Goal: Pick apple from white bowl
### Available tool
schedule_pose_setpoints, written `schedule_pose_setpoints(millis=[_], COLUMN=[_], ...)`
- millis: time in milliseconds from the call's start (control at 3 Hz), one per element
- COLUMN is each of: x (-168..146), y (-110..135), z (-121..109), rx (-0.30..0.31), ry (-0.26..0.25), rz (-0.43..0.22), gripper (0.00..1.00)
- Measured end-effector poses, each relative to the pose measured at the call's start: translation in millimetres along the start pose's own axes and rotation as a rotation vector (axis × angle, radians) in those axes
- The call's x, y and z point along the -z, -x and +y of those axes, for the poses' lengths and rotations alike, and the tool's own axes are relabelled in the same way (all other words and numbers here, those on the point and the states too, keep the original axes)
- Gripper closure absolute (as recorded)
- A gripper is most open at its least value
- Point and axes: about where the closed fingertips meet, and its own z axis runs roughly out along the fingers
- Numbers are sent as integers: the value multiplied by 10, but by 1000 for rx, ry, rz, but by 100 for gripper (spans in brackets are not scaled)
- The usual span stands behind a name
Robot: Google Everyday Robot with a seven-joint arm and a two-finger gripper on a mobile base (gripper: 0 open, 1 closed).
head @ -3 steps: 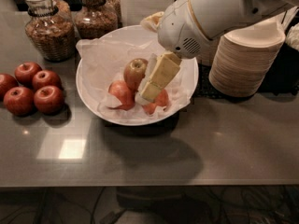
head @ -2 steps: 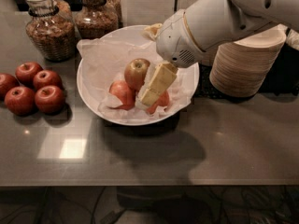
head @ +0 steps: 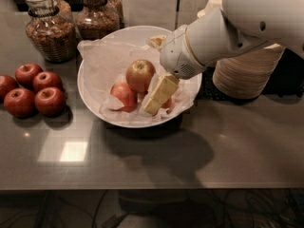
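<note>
- Since 0.7 s ago the gripper (head: 154, 103) has come down a little and sits lower in the white bowl (head: 135, 32); the apple (head: 140, 74) has not shifted.
- Gripper now: inside the bowl, right of centre, slanting down-left from the white arm (head: 228, 32) that reaches in from the upper right.
- Gripper state: it is released.
- Apple: golden skin with a reddish blush, sitting on the crinkled paper liner (head: 102, 61) near the bowl's middle, just left of the gripper. I cannot confirm contact.
- A redder apple (head: 124, 95) lies in front of it; a second red fruit (head: 167, 103) shows partly behind the gripper.
- On the dark counter (head: 190, 160): five dark red apples (head: 49, 100) left of the bowl, two glass jars (head: 50, 25) behind, stacked beige bowls (head: 247, 72) to the right.
</note>
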Motion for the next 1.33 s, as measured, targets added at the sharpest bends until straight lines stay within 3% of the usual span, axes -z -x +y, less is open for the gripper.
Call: schedule_pose_setpoints(millis=[1000,1333], x=[-190,-190], y=[-48,-48], z=[-16,-16], rx=[-24,-24], ry=[9,9], rz=[-7,-7], gripper=[0,19])
